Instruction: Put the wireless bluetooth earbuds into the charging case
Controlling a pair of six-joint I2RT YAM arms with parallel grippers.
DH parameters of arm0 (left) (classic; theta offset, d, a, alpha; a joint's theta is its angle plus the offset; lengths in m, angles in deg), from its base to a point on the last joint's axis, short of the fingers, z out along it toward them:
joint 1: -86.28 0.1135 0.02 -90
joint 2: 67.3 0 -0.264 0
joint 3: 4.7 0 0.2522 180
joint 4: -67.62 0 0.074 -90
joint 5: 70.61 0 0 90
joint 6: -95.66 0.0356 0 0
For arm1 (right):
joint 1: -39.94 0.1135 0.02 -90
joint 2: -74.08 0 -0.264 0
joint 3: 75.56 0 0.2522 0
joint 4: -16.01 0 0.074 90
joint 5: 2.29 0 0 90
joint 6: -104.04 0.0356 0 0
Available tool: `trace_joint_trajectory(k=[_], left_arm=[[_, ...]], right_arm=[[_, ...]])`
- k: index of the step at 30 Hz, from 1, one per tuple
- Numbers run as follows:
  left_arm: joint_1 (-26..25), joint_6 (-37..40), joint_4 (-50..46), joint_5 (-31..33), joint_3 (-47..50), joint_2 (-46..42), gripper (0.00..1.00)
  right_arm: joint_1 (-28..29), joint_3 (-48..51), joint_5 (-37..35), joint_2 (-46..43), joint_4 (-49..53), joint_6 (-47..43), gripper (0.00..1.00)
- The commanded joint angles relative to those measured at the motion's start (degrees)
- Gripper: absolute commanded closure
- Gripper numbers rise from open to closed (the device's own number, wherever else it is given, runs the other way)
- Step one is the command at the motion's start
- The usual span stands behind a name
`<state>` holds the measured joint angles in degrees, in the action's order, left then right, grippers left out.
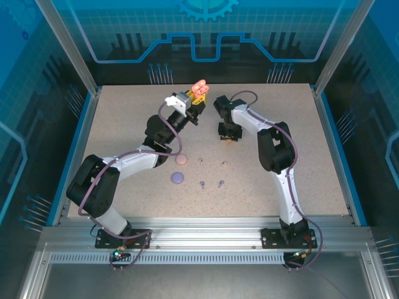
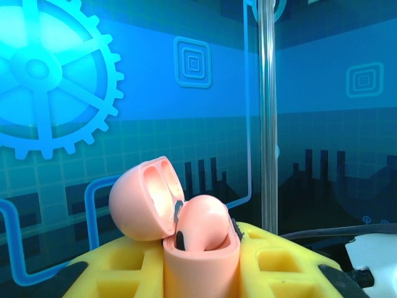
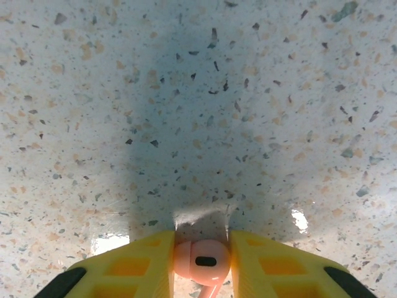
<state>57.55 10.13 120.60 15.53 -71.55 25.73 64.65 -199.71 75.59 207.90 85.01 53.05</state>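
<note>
Your left gripper [image 1: 197, 93] is clamped on the coral case [image 2: 201, 248]. It holds the case up off the table [image 3: 198, 93] with the lid hinged open, probably so a bud can drop straight in. Your right gripper [image 1: 228, 132] pinches a coral bud [image 3: 200, 261] just above the table, head exposed for seating. Pink buds [image 1: 201, 161] and purple buds [image 1: 202, 184] lie nearer the bases.

Your overhead view is bright, even and sharp. At the right wrist, a soft shadow darkens the tabletop [image 3: 74, 93], with two glare spots near the fingers [image 3: 267, 267].
</note>
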Motion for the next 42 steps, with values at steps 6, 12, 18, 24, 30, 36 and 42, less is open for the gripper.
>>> trace_joint_trajectory(k=[6,12,18,24,30,36,42], left_arm=[[-0.4,-0.3,3.6,0.5,0.6,-0.2,1.0],[-0.4,-0.4,3.8,0.5,0.7,-0.5,1.0],[-0.4,-0.5,3.9,0.5,0.9,-0.7,1.0],[-0.4,-0.5,3.9,0.5,0.9,-0.7,1.0],[-0.4,-0.5,3.9,0.5,0.9,-1.0,1.0],[-0.4,-0.3,3.9,0.5,1.0,-1.7,1.0],[-0.4,-0.2,3.9,0.5,0.9,-2.3,1.0]], right_arm=[[-1.0,1.8,-3.2,-0.2,1.5,-0.4,0.73],[0.1,3.2,-5.8,-2.9,-1.9,-7.2,0.74],[2.1,6.0,-8.0,-4.8,-6.2,-16.5,0.74],[2.5,8.0,-7.2,-5.8,-7.9,-19.2,0.74],[2.5,10.3,-6.9,-7.3,-9.8,-18.8,0.74],[2.4,16.4,-9.5,-15.1,-14.1,-17.2,0.75],[2.4,20.2,-12.0,-23.9,-16.3,-16.9,0.75]])
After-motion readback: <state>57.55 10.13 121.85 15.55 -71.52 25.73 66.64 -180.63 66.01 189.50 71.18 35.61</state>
